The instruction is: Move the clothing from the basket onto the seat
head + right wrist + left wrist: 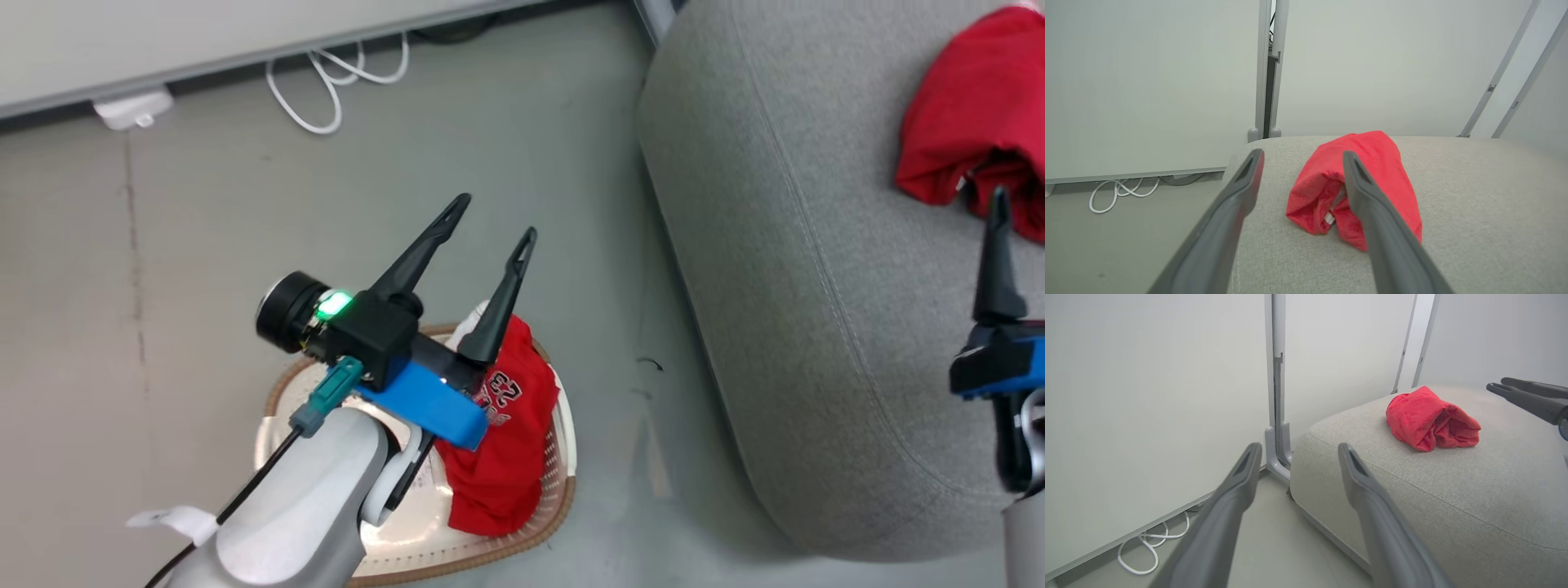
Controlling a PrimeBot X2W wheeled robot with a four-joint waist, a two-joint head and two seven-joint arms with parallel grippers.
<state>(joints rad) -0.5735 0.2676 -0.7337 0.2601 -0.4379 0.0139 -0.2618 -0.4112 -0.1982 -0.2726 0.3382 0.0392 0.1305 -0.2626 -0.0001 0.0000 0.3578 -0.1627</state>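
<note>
The basket (565, 490) stands on the floor at the lower left, and a red garment with white print (506, 449) lies in its right side. My left gripper (496, 219) hovers above the basket, open and empty, its fingers (1372, 506) pointing toward the seat (1412, 490). A plain red garment (971, 122) with a small white tag (1329, 218) lies bunched on the grey seat (775, 286). My right gripper (1302, 154) is open just short of that garment (1376, 163), holding nothing. One of its fingers (998, 261) shows at the right edge.
A white cable (326, 82) and a white adapter (131, 110) lie on the floor by the pale wall panel. A grey metal post (1278, 416) stands at the seat's far corner. Bare floor runs between the basket and the seat.
</note>
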